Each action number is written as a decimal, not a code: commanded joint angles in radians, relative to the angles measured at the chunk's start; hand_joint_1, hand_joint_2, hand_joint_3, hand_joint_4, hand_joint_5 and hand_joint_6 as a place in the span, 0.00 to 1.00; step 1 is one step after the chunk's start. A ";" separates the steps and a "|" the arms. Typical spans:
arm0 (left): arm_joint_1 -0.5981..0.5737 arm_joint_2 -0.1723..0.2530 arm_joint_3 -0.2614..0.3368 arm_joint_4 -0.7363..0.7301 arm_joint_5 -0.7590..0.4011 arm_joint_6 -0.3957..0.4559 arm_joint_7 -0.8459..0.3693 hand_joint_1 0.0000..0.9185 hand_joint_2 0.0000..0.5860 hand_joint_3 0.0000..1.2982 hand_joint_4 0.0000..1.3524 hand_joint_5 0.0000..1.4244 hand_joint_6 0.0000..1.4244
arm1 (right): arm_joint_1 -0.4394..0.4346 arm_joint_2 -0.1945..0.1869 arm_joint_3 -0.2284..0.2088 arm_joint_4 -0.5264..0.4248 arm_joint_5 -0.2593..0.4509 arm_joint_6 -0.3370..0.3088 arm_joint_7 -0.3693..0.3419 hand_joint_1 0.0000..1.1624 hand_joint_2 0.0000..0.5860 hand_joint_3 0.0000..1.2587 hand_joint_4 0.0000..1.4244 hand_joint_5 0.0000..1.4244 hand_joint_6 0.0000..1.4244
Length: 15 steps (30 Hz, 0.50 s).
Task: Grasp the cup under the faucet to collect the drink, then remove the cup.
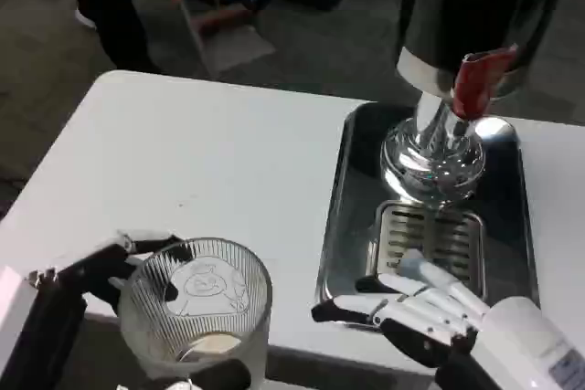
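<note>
A clear ribbed glass cup (196,308) with a bear picture on it is held up at the table's near left edge. My left hand (110,267) wraps around it, with fingers on its far side and another below near the bottom edge. The silver drink dispenser (457,61) with a red tap lever (475,79) stands at the back right on a dark metal tray (343,189). A slotted drip grate (430,235) lies under the faucet. My right hand (425,308) rests with fingers spread over the tray's near edge, holding nothing.
The white table (210,162) stretches between the cup and the tray. Beyond the table's far edge is a dark floor with a person's legs (105,6) at the top left.
</note>
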<state>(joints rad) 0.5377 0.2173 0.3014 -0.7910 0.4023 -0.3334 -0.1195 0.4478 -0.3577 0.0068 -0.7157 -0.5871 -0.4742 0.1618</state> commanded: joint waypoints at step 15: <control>0.003 -0.006 -0.004 -0.024 0.000 -0.001 -0.001 0.55 0.15 0.48 0.54 0.53 0.37 | 0.008 0.000 -0.007 -0.016 0.019 -0.008 0.000 0.31 0.71 0.24 0.21 0.14 0.05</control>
<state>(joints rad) 0.5382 0.2167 0.2993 -0.7912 0.4026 -0.3334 -0.1195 0.4461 -0.3577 0.0063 -0.7159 -0.5854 -0.4742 0.1618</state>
